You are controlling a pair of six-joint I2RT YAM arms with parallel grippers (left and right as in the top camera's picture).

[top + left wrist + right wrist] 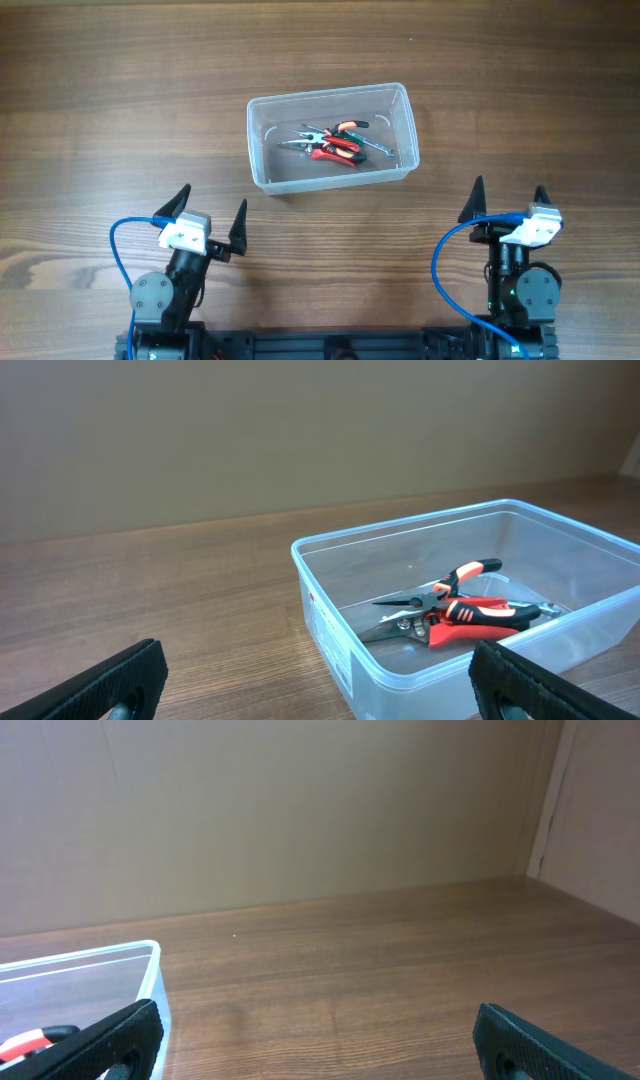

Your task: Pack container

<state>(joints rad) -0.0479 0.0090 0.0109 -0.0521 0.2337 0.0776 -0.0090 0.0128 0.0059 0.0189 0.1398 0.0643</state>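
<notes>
The clear plastic container [262, 170] stands at the middle of the wooden table and holds red-and-black-handled pliers [336, 142] and other small metal hand tools. It also shows in the left wrist view [330, 630], with the pliers [465, 610] inside, and its corner shows in the right wrist view [150, 960]. My left gripper [208, 212] is open and empty, near the table's front, left of the container. My right gripper [508, 197] is open and empty, near the front, right of the container. Both are apart from the container.
Bare wooden tabletop lies around the container. A plain beige wall stands behind the table in both wrist views. Blue cables loop beside each arm base [118, 240].
</notes>
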